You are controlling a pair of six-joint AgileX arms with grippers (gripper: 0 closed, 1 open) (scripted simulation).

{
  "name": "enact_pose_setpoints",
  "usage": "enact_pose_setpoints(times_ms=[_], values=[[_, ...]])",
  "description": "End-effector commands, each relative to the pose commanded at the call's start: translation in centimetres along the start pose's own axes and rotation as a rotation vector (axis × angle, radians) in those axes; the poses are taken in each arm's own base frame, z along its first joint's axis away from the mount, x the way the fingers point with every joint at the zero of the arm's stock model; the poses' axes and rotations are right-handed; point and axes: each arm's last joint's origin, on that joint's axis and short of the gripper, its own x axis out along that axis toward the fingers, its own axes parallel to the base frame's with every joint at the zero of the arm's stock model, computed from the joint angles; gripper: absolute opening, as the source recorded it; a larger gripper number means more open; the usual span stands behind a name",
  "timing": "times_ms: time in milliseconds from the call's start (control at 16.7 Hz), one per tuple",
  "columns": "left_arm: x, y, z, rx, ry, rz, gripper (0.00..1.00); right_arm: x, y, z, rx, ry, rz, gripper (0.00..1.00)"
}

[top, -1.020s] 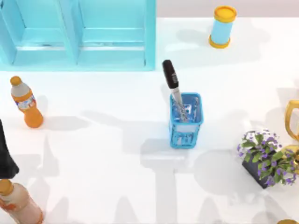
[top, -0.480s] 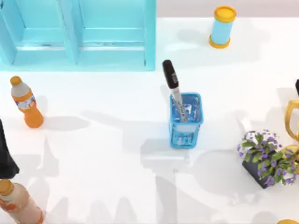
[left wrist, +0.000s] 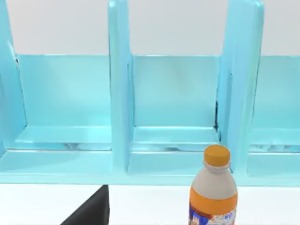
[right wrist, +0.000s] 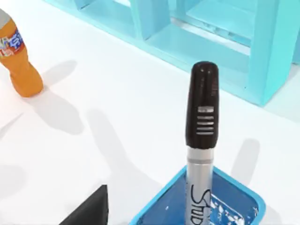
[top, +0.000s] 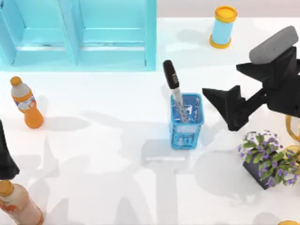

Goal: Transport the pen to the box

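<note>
Since half a second ago, right arm has swung in from the top view's right edge; nothing else has shifted. Right pincer (top: 224,108): black, fingers spread open, empty, just right of the basket and not touching it. Pen (top: 172,83): black cap up, grey-white barrel standing tilted inside the basket (top: 186,132), cap leaning toward the shelf; the right wrist view shows the pen (right wrist: 200,154) rising out of the basket's blue rim (right wrist: 243,192). Basket: blue mesh, upright, mid-tabletop (top: 103,154). Shelf (top: 79,35): light blue, compartmented, at the far left of the tabletop. Left arm: parked at the left edge, pincer state cannot be told; its wrist view faces the shelf compartments. Orange bottle (top: 26,103): upright, left side, in front of the shelf. Second bottle (top: 16,202): near left corner. Blue can (top: 222,27): yellow lid, far right. Flower pot (top: 267,159): purple blooms, right side, below the right arm.
</note>
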Motion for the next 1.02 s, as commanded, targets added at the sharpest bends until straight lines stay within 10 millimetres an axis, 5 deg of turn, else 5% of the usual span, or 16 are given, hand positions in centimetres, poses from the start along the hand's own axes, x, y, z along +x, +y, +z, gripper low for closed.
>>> enact_pose_setpoints(times_ms=[300, 780, 1020], values=[[0.0, 0.0, 0.0, 0.000, 0.000, 0.000, 1.00, 4.7, -1.4, -3.3, 0.022, 0.154, 0.056, 1.00], [0.0, 0.0, 0.0, 0.000, 0.000, 0.000, 1.00, 5.1, -1.4, -3.7, 0.027, 0.172, 0.057, 1.00], [0.0, 0.0, 0.0, 0.000, 0.000, 0.000, 1.00, 7.0, -0.5, -2.9, 0.026, 0.170, 0.059, 1.00]])
